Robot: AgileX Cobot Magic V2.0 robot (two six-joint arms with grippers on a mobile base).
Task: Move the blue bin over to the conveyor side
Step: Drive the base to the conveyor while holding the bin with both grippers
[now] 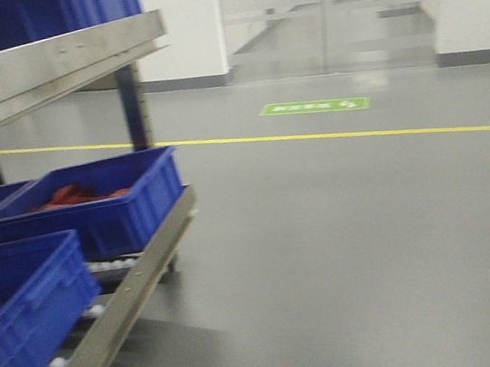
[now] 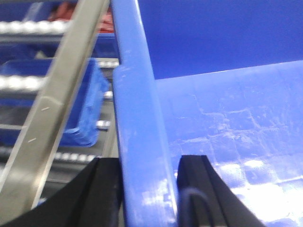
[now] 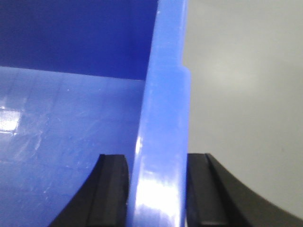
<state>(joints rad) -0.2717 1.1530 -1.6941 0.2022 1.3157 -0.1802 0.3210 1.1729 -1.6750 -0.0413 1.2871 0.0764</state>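
Wide grey floor (image 1: 346,251) stretches out front and to the right, crossed by a yellow line (image 1: 356,131), with a green floor marking (image 1: 314,106) just past it. On the left stands the steel rack (image 1: 46,65), its lower edge running diagonally toward the camera. The blue bin (image 2: 142,109) is gripped between both hands. The left hand (image 2: 149,163) straddles one wall's lipped rim, black fingers closed against either face, and a steel rail (image 2: 52,104) runs just beside that wall. The right hand (image 3: 155,161) clamps another wall's rim the same way, with bare floor just outside that edge. The bin's glossy blue bottom shows inside. On the rack's lower roller shelf, one rack bin (image 1: 92,200) holds red items too blurred to name. A nearer bin (image 1: 22,315) sits in front of it, its inside partly in view and looking empty.
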